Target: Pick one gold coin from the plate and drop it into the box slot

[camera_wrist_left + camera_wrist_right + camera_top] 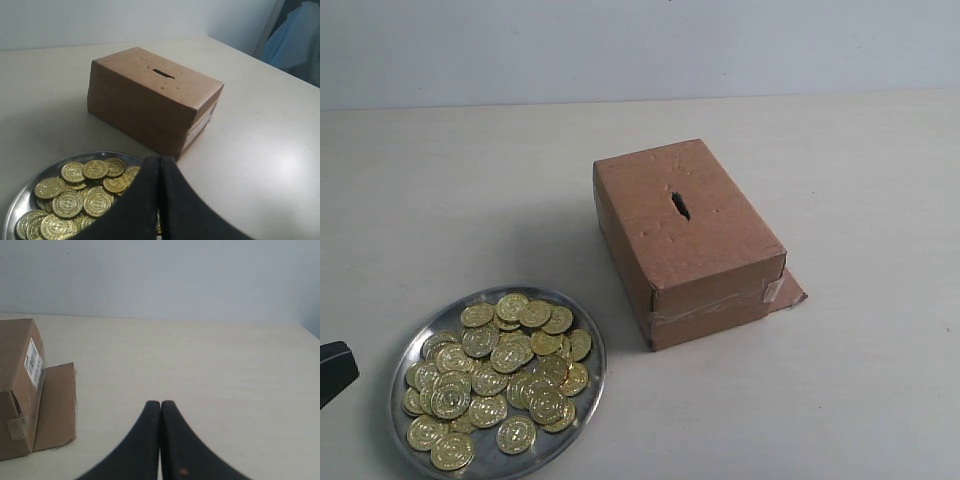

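Observation:
The silver plate (582, 332) lies at the front left, heaped with several gold coins (500, 378). Behind and to its right stands the brown cardboard box (710, 262), with the dark slot (680, 205) in its top face. My left gripper (160, 159) is shut and empty, hovering to the left of the plate, coins (82, 187) beside it and the box (140, 107) with its slot (163, 74) beyond. Only a black tip (334, 368) of it shows in the exterior view. My right gripper (160, 403) is shut and empty over bare table beside the box (17, 385).
The box's flap (790, 290) sticks out flat on the table at its front right corner, and it appears as the flap (56, 407) in the right wrist view. A pale wall runs behind the light table (840, 400).

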You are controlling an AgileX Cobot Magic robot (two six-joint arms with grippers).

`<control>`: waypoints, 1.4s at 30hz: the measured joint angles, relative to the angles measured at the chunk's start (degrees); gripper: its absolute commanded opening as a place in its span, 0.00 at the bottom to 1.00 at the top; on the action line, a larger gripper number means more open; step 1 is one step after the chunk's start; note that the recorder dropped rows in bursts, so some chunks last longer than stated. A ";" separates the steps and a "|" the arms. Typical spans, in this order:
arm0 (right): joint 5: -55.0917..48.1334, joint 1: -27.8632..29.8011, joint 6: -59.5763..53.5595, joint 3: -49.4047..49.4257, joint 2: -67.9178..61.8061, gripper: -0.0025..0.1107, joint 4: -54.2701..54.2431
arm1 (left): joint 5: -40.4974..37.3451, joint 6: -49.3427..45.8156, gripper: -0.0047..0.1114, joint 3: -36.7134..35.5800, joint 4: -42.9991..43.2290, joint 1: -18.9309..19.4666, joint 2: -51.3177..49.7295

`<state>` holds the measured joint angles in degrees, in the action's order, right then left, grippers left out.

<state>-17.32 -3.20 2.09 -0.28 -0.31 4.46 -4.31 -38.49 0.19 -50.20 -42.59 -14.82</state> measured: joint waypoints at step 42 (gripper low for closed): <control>-0.35 0.00 0.12 0.00 0.00 0.02 -0.11 | -2.73 -2.90 0.04 0.00 4.51 34.36 14.43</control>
<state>-17.67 -3.20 2.21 -0.28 -0.31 4.35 -7.04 -41.39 0.19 -45.68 -8.22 -0.39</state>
